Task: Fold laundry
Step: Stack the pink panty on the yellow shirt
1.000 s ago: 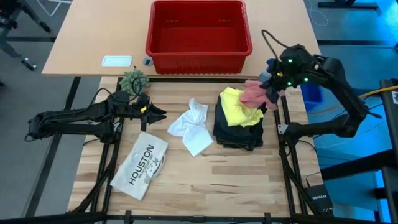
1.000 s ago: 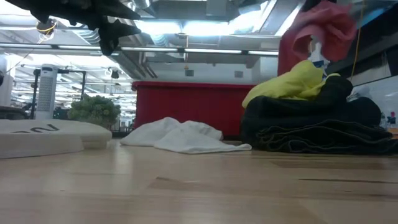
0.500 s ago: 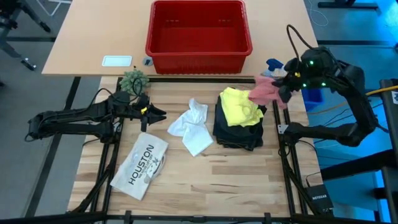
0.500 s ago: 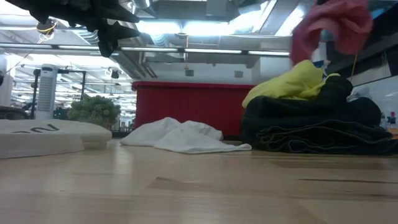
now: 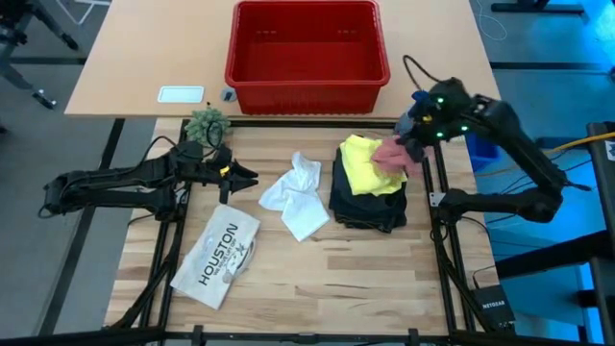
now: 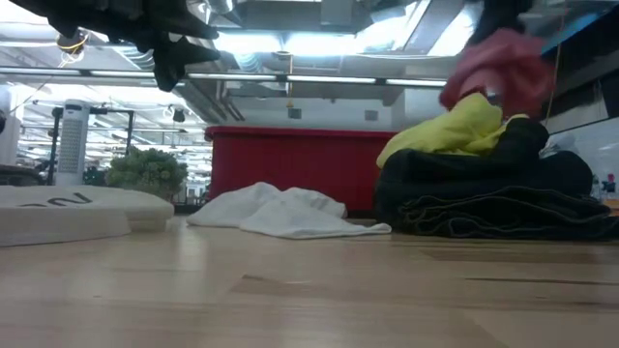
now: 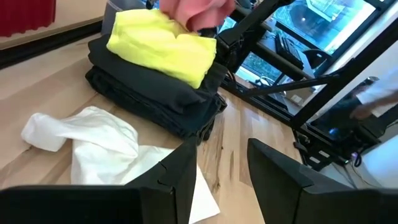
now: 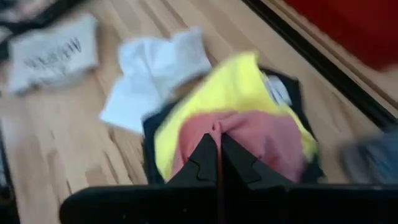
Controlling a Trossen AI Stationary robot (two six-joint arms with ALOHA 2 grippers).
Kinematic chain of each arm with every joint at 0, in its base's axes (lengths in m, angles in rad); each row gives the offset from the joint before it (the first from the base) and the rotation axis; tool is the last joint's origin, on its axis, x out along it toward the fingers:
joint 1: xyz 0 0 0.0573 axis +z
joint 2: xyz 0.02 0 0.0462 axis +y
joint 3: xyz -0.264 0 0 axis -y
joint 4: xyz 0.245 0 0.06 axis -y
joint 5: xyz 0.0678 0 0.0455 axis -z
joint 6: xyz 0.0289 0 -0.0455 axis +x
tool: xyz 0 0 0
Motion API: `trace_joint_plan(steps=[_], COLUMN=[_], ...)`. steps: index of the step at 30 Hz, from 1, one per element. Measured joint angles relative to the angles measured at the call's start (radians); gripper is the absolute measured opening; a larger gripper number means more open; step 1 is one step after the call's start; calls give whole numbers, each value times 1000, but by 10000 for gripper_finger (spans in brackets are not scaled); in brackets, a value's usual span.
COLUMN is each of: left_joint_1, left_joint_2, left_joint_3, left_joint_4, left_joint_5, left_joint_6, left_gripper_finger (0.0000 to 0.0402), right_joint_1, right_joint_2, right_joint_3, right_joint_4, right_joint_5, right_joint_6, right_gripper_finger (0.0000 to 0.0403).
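Note:
The black trousers (image 5: 370, 207) lie folded on the table's right part, with the yellow T-shirt (image 5: 363, 168) resting on top of them. My right gripper (image 5: 418, 135) hovers over the pile's far right corner, shut on the small pink cloth (image 5: 392, 154), which shows bunched above the yellow shirt (image 6: 455, 126) in the low view. The white cloth (image 5: 298, 197) lies crumpled flat on the table's middle. My left gripper (image 5: 245, 175) waits open above the table's left part, pointing at the white cloth (image 7: 93, 137). My right gripper pinches the pink cloth at a gathered fold (image 8: 214, 127) between its two shut fingers (image 8: 202, 155), coming from above and slanting toward the table's left. The cloth (image 6: 498, 72) hangs bunched below the fingers, over the yellow shirt; whether it touches the shirt, I cannot tell.
A flat white item printed "HOUSTON" (image 5: 219, 252) lies near the table's left near corner. The red basket (image 5: 306, 82) stands beyond the far edge, a small green plant (image 5: 207, 123) at the far left. Bare wood shows along the near edge.
My right gripper, still shut on the pink cloth, swung up and toward the table's right edge, then came back left and down over the pile. The pink cloth hangs lower now, close above the yellow shirt.

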Motion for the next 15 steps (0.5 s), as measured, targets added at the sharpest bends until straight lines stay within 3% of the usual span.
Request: trace_joint_plan(steps=[5, 15], left_joint_1=[0, -1], left_joint_2=[0, 10], left_joint_3=[0, 0], left_joint_4=[-1, -45], left_joint_5=[0, 0], left_joint_6=[-6, -8], left_gripper_finger=[133, 133], right_joint_1=[1, 15], right_joint_2=[15, 124], right_joint_3=[-180, -404], right_joint_4=[278, 623], right_joint_5=[-90, -185], right_joint_6=[54, 121], right_gripper_finger=[0, 0])
